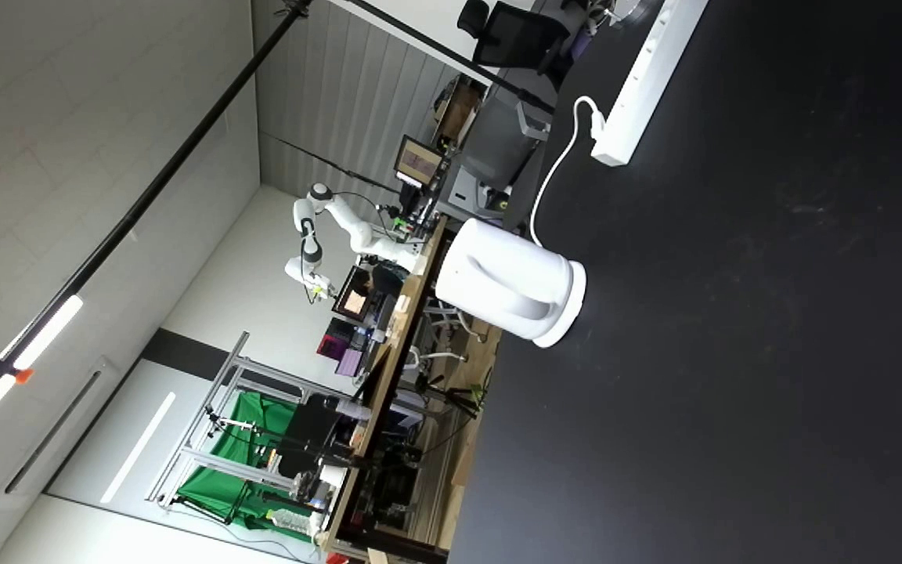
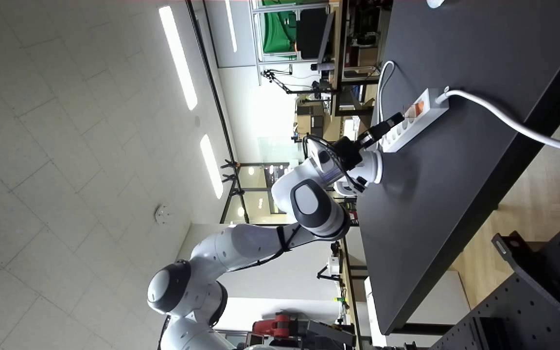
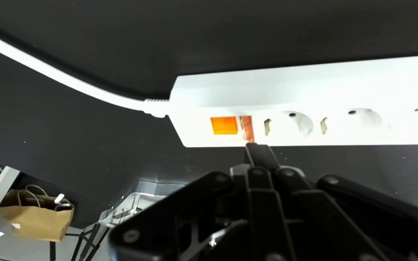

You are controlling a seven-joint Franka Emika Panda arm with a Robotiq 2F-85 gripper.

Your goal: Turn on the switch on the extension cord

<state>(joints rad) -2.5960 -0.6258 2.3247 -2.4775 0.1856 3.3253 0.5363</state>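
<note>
The extension cord is a long white power strip on the black table, in the wrist view [image 3: 296,85] and in both exterior views [image 1: 649,78] [image 2: 413,131]. Its orange switch [image 3: 224,125] sits near the thick cable's end, beside the round sockets. My gripper [image 3: 257,145] has its fingers together, tips at the strip's edge just right of the switch. A thin reddish translucent piece [image 3: 247,127] runs from the fingertips beside the switch; I cannot tell whether the fingers hold it. In an exterior view the gripper [image 2: 400,117] points at the strip's orange part [image 2: 416,109]. Contact is unclear.
A white kettle [image 1: 510,282] stands beside the strip's far end, close behind my wrist in an exterior view [image 2: 371,167]. A thick white cable [image 2: 518,127] runs over the table's edge. A thinner white cable [image 2: 382,87] loops on the table [image 2: 455,194].
</note>
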